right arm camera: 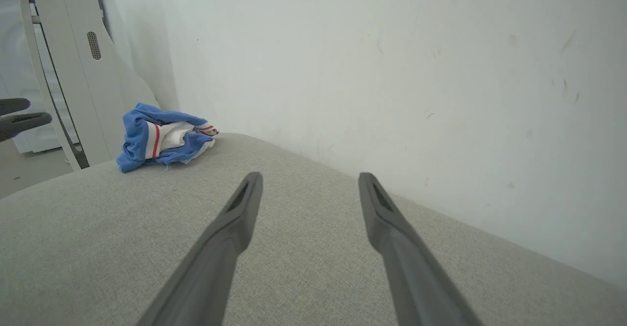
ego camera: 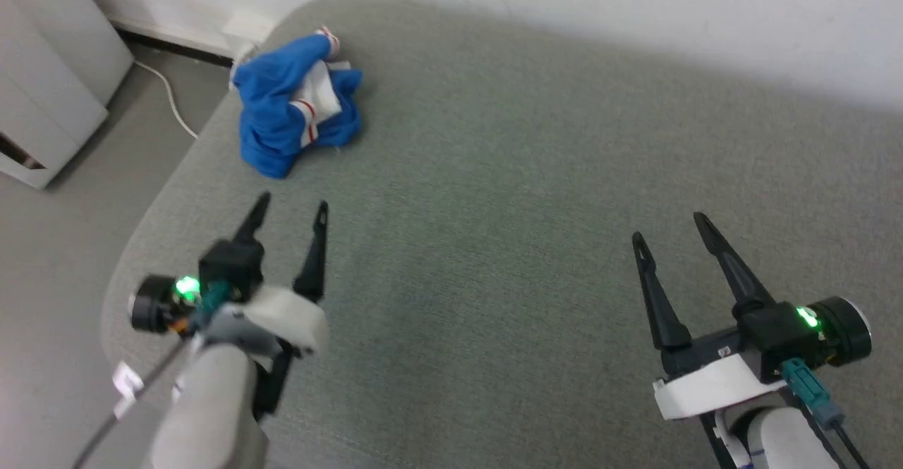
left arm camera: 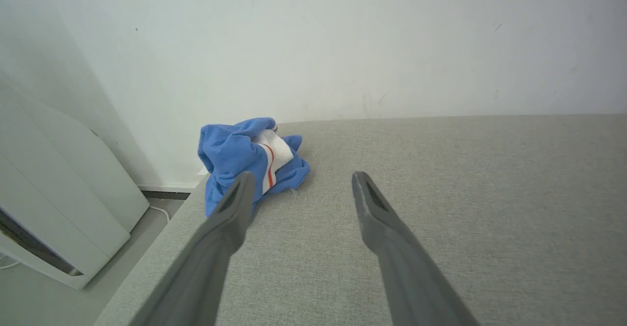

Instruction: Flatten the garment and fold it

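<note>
Left gripper and right gripper both hang spread and empty over the grey cushion, presumably staged to reach the blue jersey balled up at its far-left corner.

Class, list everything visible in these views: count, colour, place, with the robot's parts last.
wall: one, white, at the back
cushion: one, grey, against the wall
jersey T-shirt: one, blue with white and red trim, crumpled at the cushion's far left corner
floor: one, grey, left of the cushion
unit: one, white, on the floor
cable: one, white, on the floor beside the unit
left tool: one, dark, open, near the T-shirt
right tool: one, dark, open, over the cushion's right side
</note>
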